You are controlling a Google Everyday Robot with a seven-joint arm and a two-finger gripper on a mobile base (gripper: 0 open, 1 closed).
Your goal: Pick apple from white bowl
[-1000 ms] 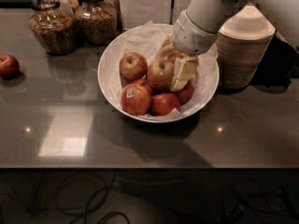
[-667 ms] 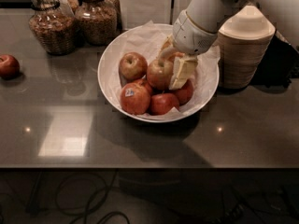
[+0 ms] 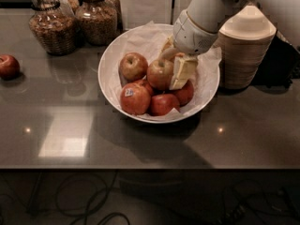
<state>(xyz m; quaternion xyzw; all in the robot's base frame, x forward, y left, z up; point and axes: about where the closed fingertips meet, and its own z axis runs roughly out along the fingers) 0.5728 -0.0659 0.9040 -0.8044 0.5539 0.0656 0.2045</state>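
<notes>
Position unchanged from a second ago. The hand (image 3: 169, 71) remains low in the white bowl (image 3: 108, 55) on the table (image 3: 65, 125). It is closed around the middle apple (image 3: 157, 75), which sits stem end up on the other apples (image 3: 135, 98).

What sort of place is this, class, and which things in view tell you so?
Probably a kitchen or pantry counter: food jars, a white bowl of apples, stacked paper bowls. The gripper is down in the white bowl.
</notes>
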